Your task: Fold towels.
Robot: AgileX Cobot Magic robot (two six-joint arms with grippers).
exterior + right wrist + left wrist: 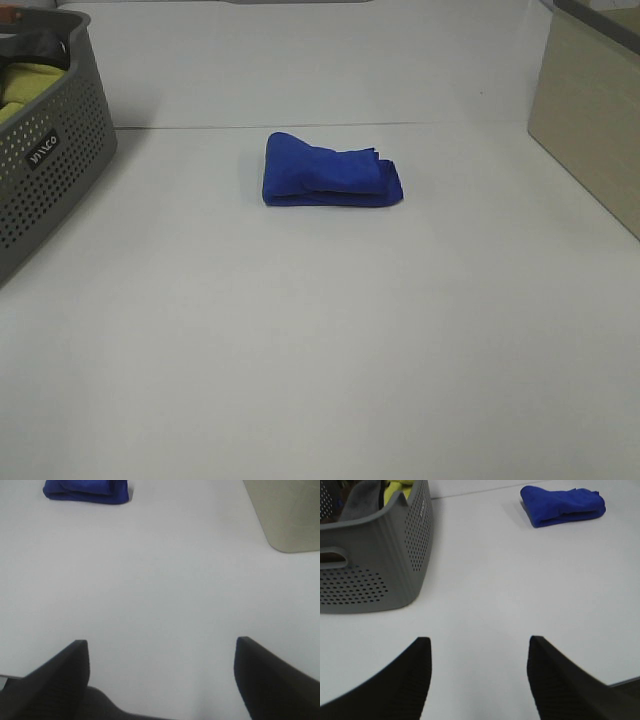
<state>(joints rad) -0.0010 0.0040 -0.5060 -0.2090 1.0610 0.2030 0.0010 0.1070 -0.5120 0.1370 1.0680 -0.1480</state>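
Observation:
The royal-blue towel (330, 172) lies folded in a compact bundle on the white table, a little beyond the middle. It also shows in the left wrist view (562, 505) and in the right wrist view (86, 491). My left gripper (479, 645) is open and empty over bare table, well short of the towel and beside the basket. My right gripper (161, 647) is open wide and empty over bare table, far from the towel. Neither arm shows in the exterior high view.
A grey perforated basket (45, 175) stands at the left edge with a yellow-green cloth (25, 85) and dark items inside; it also shows in the left wrist view (375, 575). A beige box (590, 120) stands at the right, and shows in the right wrist view (287, 515).

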